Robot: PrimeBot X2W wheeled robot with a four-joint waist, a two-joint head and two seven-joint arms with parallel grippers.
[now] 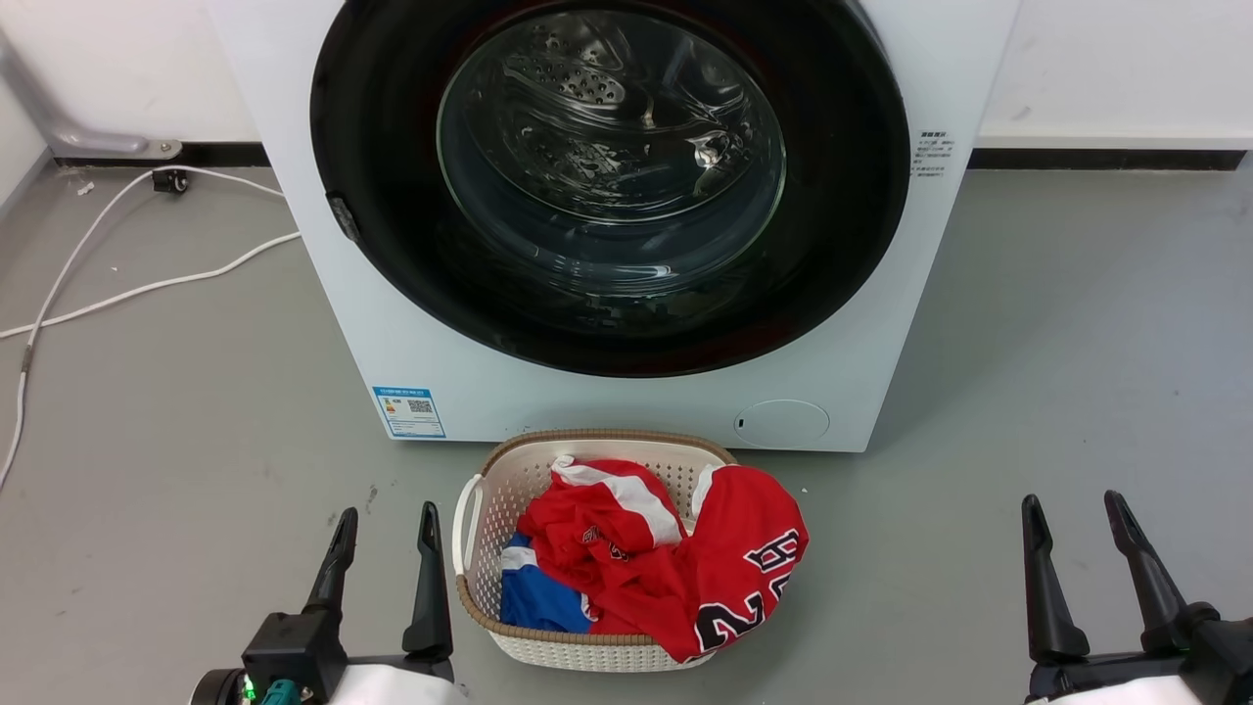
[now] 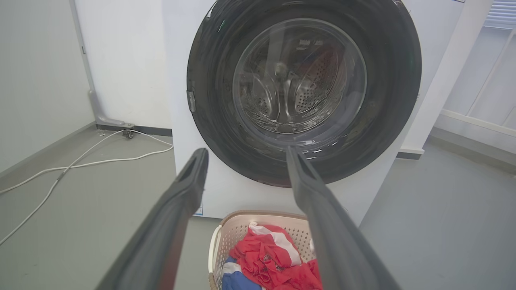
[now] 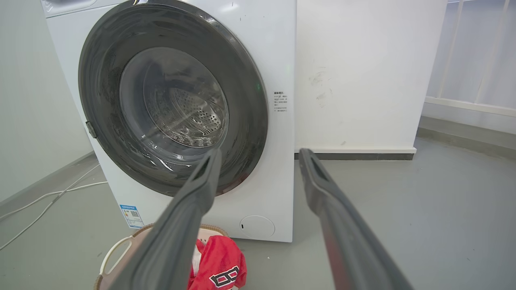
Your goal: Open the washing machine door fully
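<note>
The washing machine door (image 1: 609, 176) is shut, flush against the front of the washing machine (image 1: 607, 411), behind the laundry basket (image 1: 480, 548). It looks rigid, fairly heavy and slick, and its glossy rim offers little purchase, so the small grey tab (image 1: 343, 217) on its left edge is probably the place to hook and pull. The left end effector (image 1: 387, 512) and right end effector (image 1: 1073, 499) hang low, fingers apart, holding nothing.

Left end effector (image 1: 387, 516) and right end effector (image 1: 1072, 501) — two long, tapered dark fingers (image 1: 1045, 587) on black mounts (image 1: 289, 651), white shells (image 1: 392, 685).
</note>
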